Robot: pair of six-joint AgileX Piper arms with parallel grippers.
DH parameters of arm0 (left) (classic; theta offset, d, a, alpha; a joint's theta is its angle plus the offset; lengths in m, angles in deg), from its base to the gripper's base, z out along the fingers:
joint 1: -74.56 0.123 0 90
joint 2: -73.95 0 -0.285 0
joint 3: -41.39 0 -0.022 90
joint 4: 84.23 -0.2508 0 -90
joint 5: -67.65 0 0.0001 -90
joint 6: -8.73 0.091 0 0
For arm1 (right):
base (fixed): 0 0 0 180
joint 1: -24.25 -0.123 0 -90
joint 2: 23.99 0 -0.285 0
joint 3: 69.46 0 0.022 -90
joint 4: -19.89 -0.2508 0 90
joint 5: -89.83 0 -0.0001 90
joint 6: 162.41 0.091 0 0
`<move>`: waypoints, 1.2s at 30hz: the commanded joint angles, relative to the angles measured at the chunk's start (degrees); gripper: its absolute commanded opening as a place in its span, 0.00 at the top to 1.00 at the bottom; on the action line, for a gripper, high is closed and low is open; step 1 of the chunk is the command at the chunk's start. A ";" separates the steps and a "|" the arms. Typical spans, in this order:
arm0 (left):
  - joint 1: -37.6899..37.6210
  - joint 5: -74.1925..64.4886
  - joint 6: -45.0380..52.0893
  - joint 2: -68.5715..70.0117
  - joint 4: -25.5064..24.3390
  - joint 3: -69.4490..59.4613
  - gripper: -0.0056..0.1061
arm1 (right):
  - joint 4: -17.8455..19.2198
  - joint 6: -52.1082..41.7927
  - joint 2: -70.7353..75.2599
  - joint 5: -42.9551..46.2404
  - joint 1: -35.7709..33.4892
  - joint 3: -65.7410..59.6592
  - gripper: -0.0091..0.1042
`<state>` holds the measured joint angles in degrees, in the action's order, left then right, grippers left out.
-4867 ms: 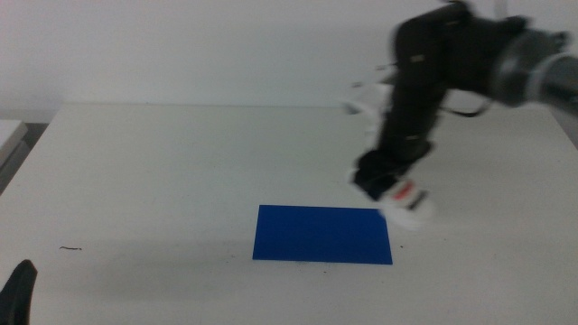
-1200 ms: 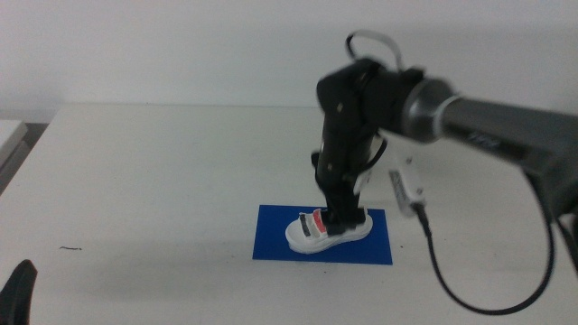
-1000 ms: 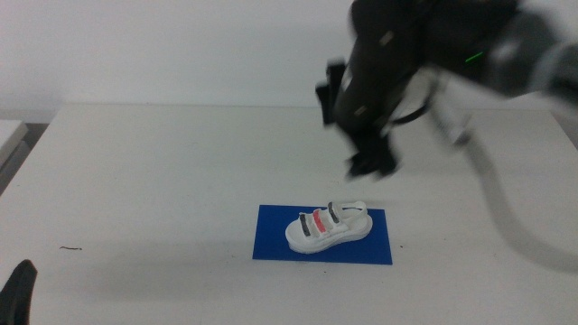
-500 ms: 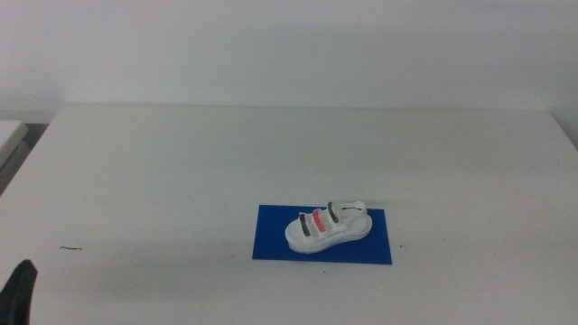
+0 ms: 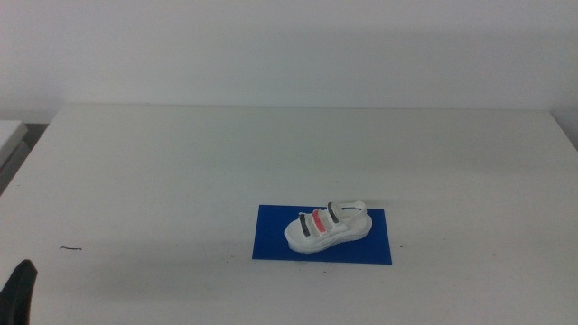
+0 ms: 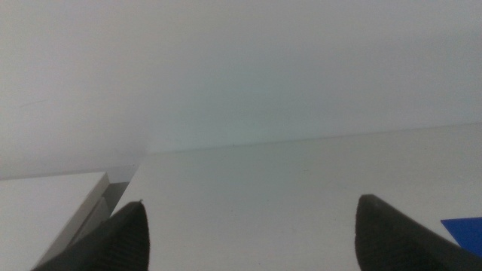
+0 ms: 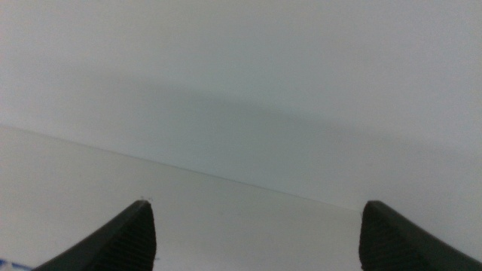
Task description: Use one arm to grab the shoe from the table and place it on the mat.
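The white shoe [image 5: 327, 226], with one red strap between two dark ones, lies on the deep-blue mat [image 5: 271, 242] on the white table [image 5: 163, 171]. It rests on its sole, slightly askew, and nothing touches it. My right gripper [image 7: 257, 204] is out of the middle view; its wrist view shows the jaws wide apart and empty, over bare table. My left gripper [image 6: 252, 203] waits at the table's near left corner, jaws wide apart and empty. It shows as a dark tip [image 5: 18, 293] in the middle view. A corner of the mat [image 6: 465, 229] shows in the left wrist view.
A small dark mark [image 5: 70, 247] lies on the table at the near left. A white block [image 6: 45, 207] stands past the table's left edge. The pale wall [image 5: 289, 45] rises behind the table.
The right arm, which held the shoe, let go, lifted away and left the middle view. The shoe has been set down on the mat. The left gripper has not moved.
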<state>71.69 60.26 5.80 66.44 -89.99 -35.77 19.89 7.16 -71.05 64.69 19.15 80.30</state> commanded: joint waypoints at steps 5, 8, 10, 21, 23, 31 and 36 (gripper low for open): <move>0.00 0.74 -0.18 -0.28 0.23 -0.05 0.11 | -3.04 -6.61 15.34 22.02 -1.10 -28.95 0.10; 0.00 0.74 -0.18 -0.28 0.23 -0.05 0.11 | -3.38 -6.61 19.97 23.95 -2.64 -36.37 0.10; 0.00 0.74 -0.18 -0.28 0.23 -0.05 0.11 | -3.60 -6.51 22.70 22.25 -2.92 -39.73 0.10; 0.00 0.74 -0.18 -0.28 0.23 -0.05 0.11 | -3.83 -6.51 39.28 16.21 -2.81 -46.98 0.10; 0.00 0.74 -0.18 -0.28 0.23 -0.05 0.11 | -4.09 -6.51 39.28 16.07 -2.81 -46.98 0.10; 0.00 0.74 -0.18 -0.28 0.23 -0.05 0.11 | -10.11 -6.76 39.28 15.93 -2.81 -46.98 0.10; 0.00 0.74 -0.18 -0.28 0.23 -0.05 0.11 | -11.00 -6.76 39.28 15.94 -2.81 -46.98 0.10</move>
<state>71.69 60.36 5.80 66.44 -89.99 -35.77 9.21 0.87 -32.04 80.45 16.34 33.52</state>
